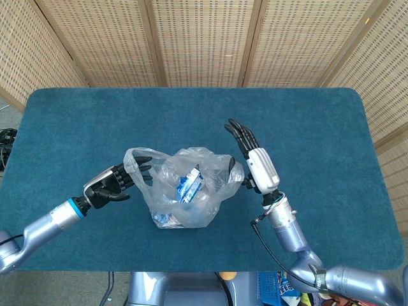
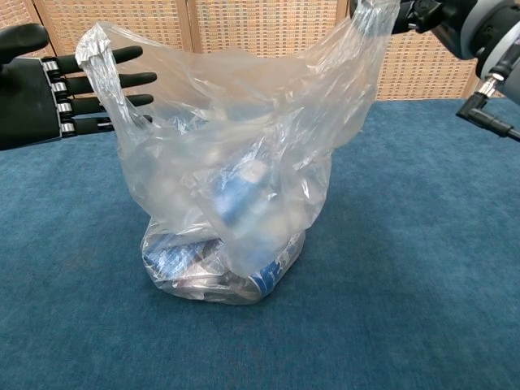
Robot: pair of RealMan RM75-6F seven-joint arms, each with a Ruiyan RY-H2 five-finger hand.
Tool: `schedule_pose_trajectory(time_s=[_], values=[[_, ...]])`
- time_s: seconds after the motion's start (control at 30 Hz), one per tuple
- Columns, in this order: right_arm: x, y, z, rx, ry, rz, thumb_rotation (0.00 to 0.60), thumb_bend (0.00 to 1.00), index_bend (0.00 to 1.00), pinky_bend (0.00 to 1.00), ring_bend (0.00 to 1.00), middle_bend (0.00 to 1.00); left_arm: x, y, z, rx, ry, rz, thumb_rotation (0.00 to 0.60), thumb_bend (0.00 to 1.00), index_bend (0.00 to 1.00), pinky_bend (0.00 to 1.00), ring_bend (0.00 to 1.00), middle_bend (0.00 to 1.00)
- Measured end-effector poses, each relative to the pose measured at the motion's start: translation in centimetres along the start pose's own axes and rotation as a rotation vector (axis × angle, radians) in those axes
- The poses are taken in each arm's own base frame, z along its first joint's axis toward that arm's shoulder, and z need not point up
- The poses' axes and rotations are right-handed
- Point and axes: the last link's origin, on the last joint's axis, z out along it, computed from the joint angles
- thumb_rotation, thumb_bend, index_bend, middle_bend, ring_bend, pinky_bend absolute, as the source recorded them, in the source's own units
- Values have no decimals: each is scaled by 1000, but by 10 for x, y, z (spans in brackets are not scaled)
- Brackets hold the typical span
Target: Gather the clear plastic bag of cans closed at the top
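A clear plastic bag [image 1: 171, 203] [image 2: 268, 106] stands mid-table with its mouth open, holding blue and silver cans [image 1: 189, 185] [image 2: 240, 193]. My left hand [image 1: 111, 182] [image 2: 36, 89] is open at the bag's left side, with its spread fingers reaching the upright left handle flap [image 2: 96, 50]. My right hand [image 1: 255, 162] [image 2: 455, 20] is at the bag's right top corner. Its thumb pinches the raised plastic edge [image 2: 370, 24] while the other fingers point up and away.
The blue carpeted table [image 1: 319, 127] [image 2: 422, 244] stretches wide around the bag. Woven screen panels [image 1: 204, 38] stand behind the far edge. A cable [image 2: 487, 118] hangs from my right wrist.
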Motion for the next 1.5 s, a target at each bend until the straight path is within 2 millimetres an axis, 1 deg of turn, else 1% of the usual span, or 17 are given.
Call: schedule_pose_trajectory(time_s=[0.13, 0.27, 0.47, 0.63, 0.8, 0.9, 0.97, 1.03, 1.07, 1.13, 1.17, 1.23, 1.27, 1.33, 1.37, 1.43, 1.5], values=[[-1, 2, 0, -4, 0, -3, 600, 822, 0, 0, 0, 35, -13, -2, 12, -5, -82, 30, 600, 42, 138, 106, 53, 46], [0, 3, 0, -9, 2, -5, 600, 822, 0, 0, 0, 35, -22, 2, 25, -37, -126, 21, 600, 44, 138, 103, 53, 46], [0, 3, 0, -12, 2, -7, 600, 820, 0, 0, 0, 36, -26, 4, 36, -95, -121, 6, 600, 50, 139, 82, 54, 47], [-1, 2, -1, -10, 1, -8, 600, 822, 0, 0, 0, 37, -33, 9, 50, -118, -132, 4, 600, 52, 148, 77, 54, 55], [-2, 2, -2, -9, -2, -5, 600, 822, 0, 0, 0, 37, -39, 12, 58, -123, -133, 17, 600, 53, 150, 74, 54, 61], [-4, 2, -3, -11, -5, -1, 600, 823, 0, 0, 0, 38, -41, 13, 65, -119, -120, -18, 600, 65, 162, 77, 58, 72], [-5, 2, -5, -12, -8, -2, 600, 823, 0, 0, 0, 38, -43, 13, 67, -116, -123, -59, 600, 97, 189, 88, 74, 100], [-6, 3, -6, -13, -9, -3, 600, 823, 0, 0, 0, 38, -45, 14, 72, -118, -134, -118, 600, 162, 241, 116, 117, 159], [-6, 3, -7, -15, -9, -3, 600, 822, 0, 0, 0, 38, -45, 15, 74, -120, -137, -134, 600, 177, 257, 126, 130, 176], [-5, 4, -8, -18, -9, -6, 600, 822, 0, 0, 0, 39, -47, 18, 79, -129, -152, -193, 600, 224, 341, 187, 202, 274], [-5, 6, -9, -21, -8, -8, 600, 822, 0, 0, 0, 40, -47, 19, 81, -134, -160, -218, 600, 232, 370, 214, 230, 310], [-4, 8, -10, -26, -7, -11, 600, 821, 0, 0, 0, 42, -46, 23, 85, -153, -178, -272, 600, 252, 442, 295, 324, 423], [-3, 9, -10, -30, -5, -13, 600, 822, 0, 0, 0, 42, -44, 26, 85, -163, -186, -290, 600, 258, 458, 320, 357, 458], [-2, 12, -11, -38, -2, -13, 600, 822, 0, 0, 0, 43, -38, 30, 86, -187, -201, -311, 600, 268, 506, 400, 463, 564], [-1, 14, -12, -45, 0, -13, 600, 823, 0, 0, 0, 44, -36, 32, 85, -194, -206, -314, 600, 271, 527, 435, 503, 601], [1, 16, -12, -52, 3, -12, 600, 824, 0, 0, 0, 44, -28, 32, 82, -196, -211, -306, 600, 276, 598, 553, 617, 700], [2, 19, -13, -58, 6, -8, 600, 822, 0, 0, 0, 45, -20, 30, 77, -186, -212, -288, 594, 274, 625, 607, 653, 732]])
